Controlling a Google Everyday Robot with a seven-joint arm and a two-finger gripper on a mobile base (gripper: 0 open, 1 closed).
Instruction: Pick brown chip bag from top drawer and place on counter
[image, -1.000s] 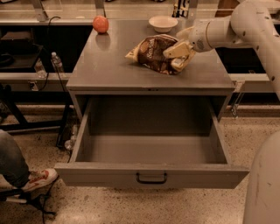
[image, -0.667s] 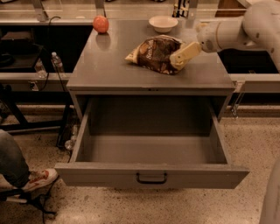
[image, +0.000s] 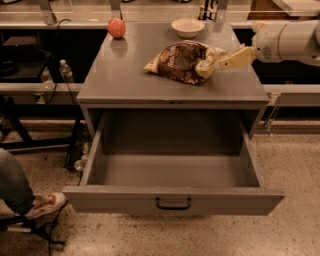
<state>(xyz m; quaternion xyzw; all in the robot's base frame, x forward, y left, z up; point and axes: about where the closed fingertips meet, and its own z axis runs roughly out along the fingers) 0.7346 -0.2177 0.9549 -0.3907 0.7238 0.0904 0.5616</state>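
Position change: gripper (image: 222, 61) displaced rightward. 1.0 s ago: over cream end of brown chip bag (image: 182, 61). Now: just beside bag's right edge, above right side of counter (image: 125, 75). Cream end now more exposed. Arm (image: 287, 40) retracted toward right frame edge; its lower section at bottom right gone from view.

Dk brown chip bag (image: 181, 61) w/ white script, grey counter (image: 125, 75), grey top drawer (image: 115, 201), cream gripper (image: 222, 62) at bag's pale end
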